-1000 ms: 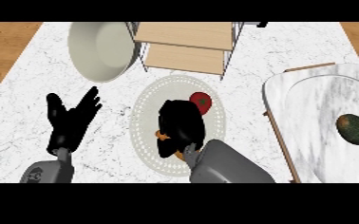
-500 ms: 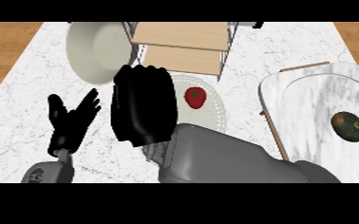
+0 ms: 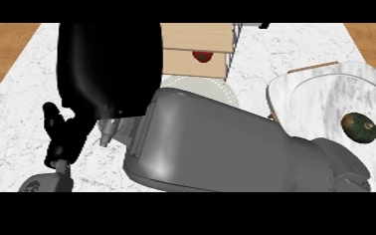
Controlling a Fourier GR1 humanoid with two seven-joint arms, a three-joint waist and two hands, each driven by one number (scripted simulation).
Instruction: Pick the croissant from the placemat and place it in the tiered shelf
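My right forearm [image 3: 220, 149] rises close to the view and fills its middle. The black right hand [image 3: 110, 69] is lifted at the upper left, its back towards me, and hides whatever lies under it. No croissant shows. The wooden tiered shelf [image 3: 195, 35] stands at the back, just right of that hand. A small red item [image 3: 202, 56] shows against the front of its lower tier. Only a sliver of the round pale placemat [image 3: 202, 87] is seen below the shelf. My left hand [image 3: 62, 134] rests open at the lower left, fingers up.
A white marbled board [image 3: 316, 99] lies at the right on a wooden base, with a dark green avocado [image 3: 360, 127] on it. White marble counter [image 3: 29, 89] shows at the left, with its wooden edge at the far corners.
My right arm has lifted off the placemat and swung up and left towards the shelf, now hiding the pale bowl. The red item, earlier on the placemat, now shows at the shelf. The left hand stays put.
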